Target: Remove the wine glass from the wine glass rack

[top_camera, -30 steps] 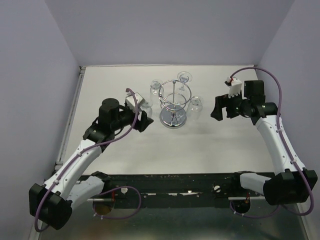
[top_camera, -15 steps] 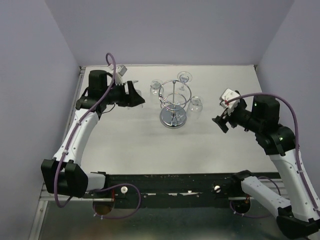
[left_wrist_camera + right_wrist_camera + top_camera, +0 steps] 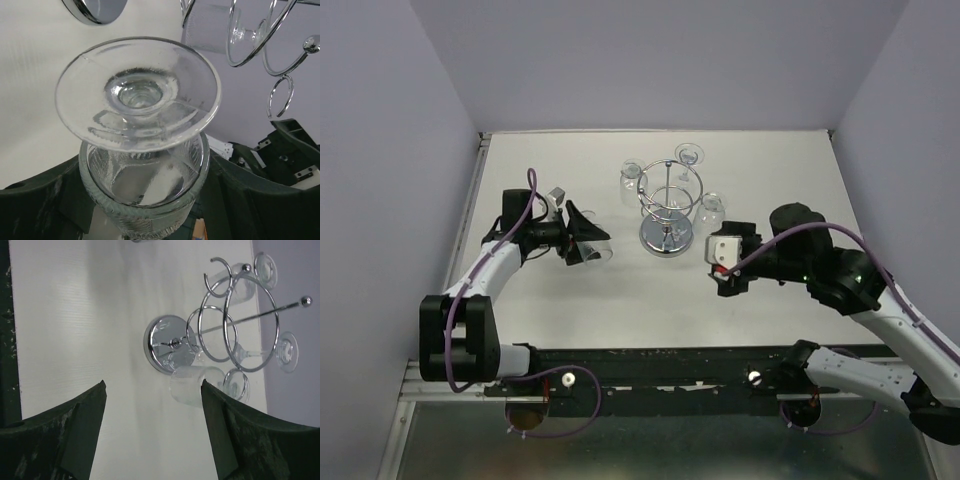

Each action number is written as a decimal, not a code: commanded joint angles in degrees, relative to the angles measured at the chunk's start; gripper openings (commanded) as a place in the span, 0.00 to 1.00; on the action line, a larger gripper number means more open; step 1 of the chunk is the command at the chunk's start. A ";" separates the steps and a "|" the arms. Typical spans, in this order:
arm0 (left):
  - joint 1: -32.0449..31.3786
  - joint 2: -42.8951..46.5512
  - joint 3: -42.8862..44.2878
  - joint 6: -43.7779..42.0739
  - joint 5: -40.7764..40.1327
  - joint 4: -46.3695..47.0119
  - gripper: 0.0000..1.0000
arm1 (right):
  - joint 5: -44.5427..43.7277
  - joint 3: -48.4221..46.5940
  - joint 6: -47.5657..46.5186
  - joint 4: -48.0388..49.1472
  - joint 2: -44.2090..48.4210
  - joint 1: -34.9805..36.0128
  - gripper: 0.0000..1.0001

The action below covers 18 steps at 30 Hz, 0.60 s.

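The chrome wine glass rack (image 3: pixel 669 205) stands at mid-table, with three glasses hanging from its loops. My left gripper (image 3: pixel 582 241) is left of the rack and shut on a wine glass (image 3: pixel 597 250) that is clear of the rack. In the left wrist view the glass (image 3: pixel 137 92) fills the frame foot-first, its bowl between the dark fingers (image 3: pixel 42 202). My right gripper (image 3: pixel 724 268) is open and empty, front-right of the rack. In the right wrist view (image 3: pixel 153 386) it faces the rack (image 3: pixel 231 325) and a hanging glass (image 3: pixel 194 385).
The rack's round shiny base (image 3: pixel 167 344) rests on the white table (image 3: pixel 620 300). Other glasses hang at the rack's back left (image 3: pixel 632 178), back (image 3: pixel 689 155) and right (image 3: pixel 713 210). Purple walls close in the left, back and right sides.
My left gripper has carried the glass away from the rack, first back-left, then forward to the rack's left. My right arm has swung in from the far right to the rack's front-right.
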<state>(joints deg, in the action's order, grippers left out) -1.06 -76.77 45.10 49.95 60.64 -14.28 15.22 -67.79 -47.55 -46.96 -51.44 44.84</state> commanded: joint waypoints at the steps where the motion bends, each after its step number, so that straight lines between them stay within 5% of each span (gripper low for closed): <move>1: 0.53 1.45 -5.52 14.15 8.61 8.88 0.00 | -1.33 2.74 0.61 4.85 -2.17 6.56 0.83; 3: 0.53 2.15 -12.11 25.50 9.93 18.19 0.00 | -1.43 4.50 1.75 7.83 -3.92 9.55 0.83; 5: 0.53 3.03 -13.55 23.97 9.06 10.89 0.00 | -1.60 5.91 2.46 10.12 -5.59 10.96 0.82; 18: 3.96 7.77 -19.26 17.47 10.54 4.27 0.00 | -4.40 19.09 29.60 41.22 -3.93 15.00 0.72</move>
<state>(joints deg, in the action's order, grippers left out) 0.30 -70.74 25.91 70.61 66.26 -7.18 12.82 -53.43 -28.01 -20.62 -56.71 57.14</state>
